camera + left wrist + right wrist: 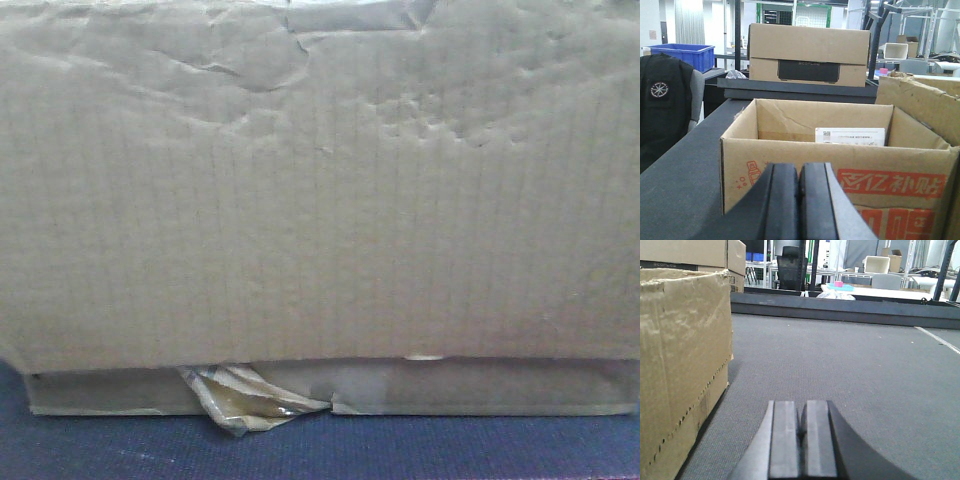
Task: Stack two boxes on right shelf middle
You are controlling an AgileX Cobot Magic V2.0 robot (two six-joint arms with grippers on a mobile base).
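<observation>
Dark grey felt surface (850, 365) stretches away across the bench, with tables and clutter blurred behind it. Up close in the front view, the wrinkled box (320, 200) fills nearly everything, its creased brown face running edge to edge. Under its lower edge a shallow box (480, 388) shows as a low strip resting on the felt, and a curl of yellowish tape (245, 400) peels off its front. Whether the tall one sits on the low one or just in front of it, I cannot tell.

The left gripper (799, 172) has its two dark fingers pressed together with nothing between them. Just ahead of it stands an open carton (790, 150) with red printing on the front and a white label (850, 136) on its inner back wall. Behind that, a closed carton (810, 42) sits on a dark ledge. A blue bin (682, 54) and a black jacket (662, 100) are off to the side.

The right gripper (802, 412) is likewise pinched closed and empty, low over bare felt. A perforated box (682, 355) stands beside it, apart from the fingers.
</observation>
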